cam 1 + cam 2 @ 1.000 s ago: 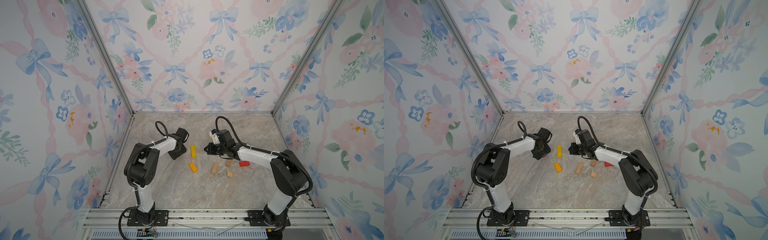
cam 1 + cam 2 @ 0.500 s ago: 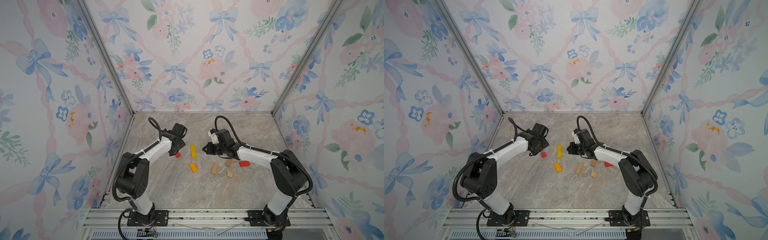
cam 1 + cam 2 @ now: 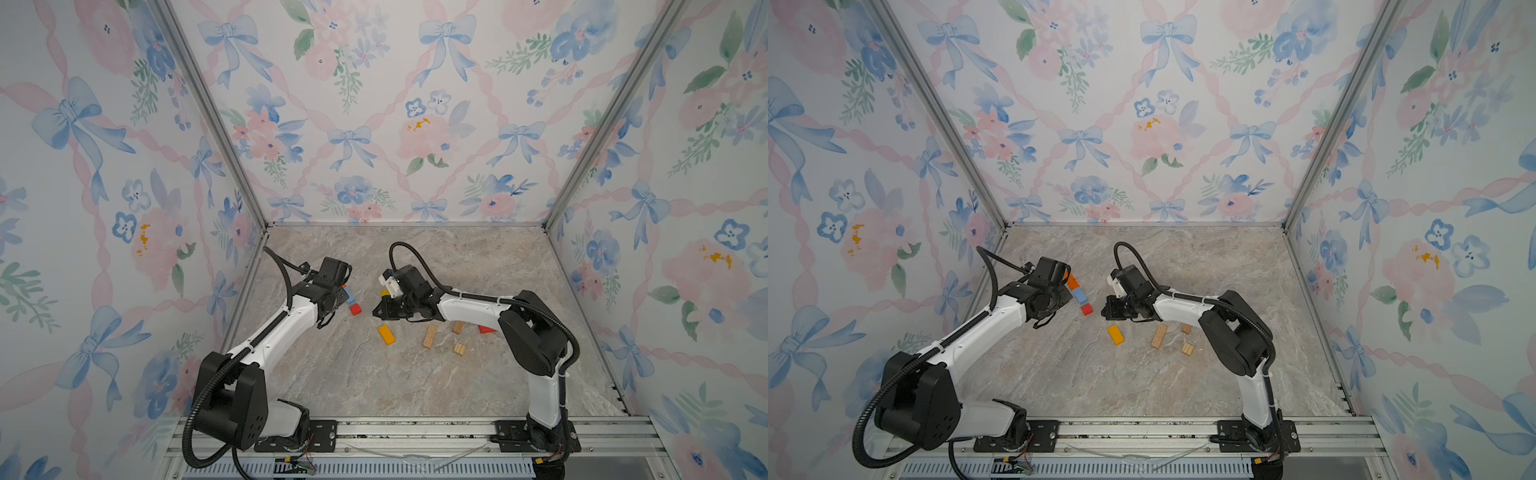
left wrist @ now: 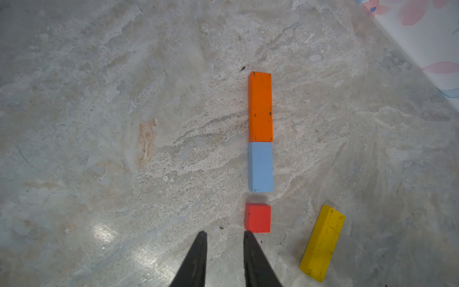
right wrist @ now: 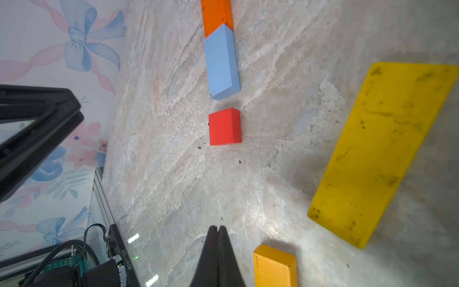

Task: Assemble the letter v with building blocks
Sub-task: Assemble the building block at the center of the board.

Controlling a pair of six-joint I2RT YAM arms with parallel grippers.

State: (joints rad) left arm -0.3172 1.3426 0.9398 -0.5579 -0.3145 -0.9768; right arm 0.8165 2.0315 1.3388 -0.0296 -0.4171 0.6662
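Observation:
A straight line of building blocks lies on the marble floor: an orange block [image 4: 260, 106] end to end with a light blue block [image 4: 260, 166], then a small gap and a red cube [image 4: 257, 218]. The same line shows in a top view as orange [image 3: 1072, 281], blue [image 3: 1079, 296] and red [image 3: 1086, 309]. My left gripper [image 4: 224, 233] is open with a narrow gap and nothing in it, one fingertip just short of the red cube's corner. A yellow block [image 4: 322, 242] lies slanted beside the line. My right gripper [image 5: 218, 227] is shut and empty, between the red cube [image 5: 224, 126] and an amber block [image 5: 274, 267].
Loose blocks lie in front of the right arm: the amber block [image 3: 386, 334], a long tan block [image 3: 430, 336], two short tan ones [image 3: 457, 327] [image 3: 459, 348] and a red block [image 3: 486, 329] partly hidden by the arm. The left wall stands close behind the left arm.
My left gripper has pulled back from the red cube, uncovering the orange, blue and red line, and its jaws have narrowed. The right gripper has shifted slightly left, staying shut.

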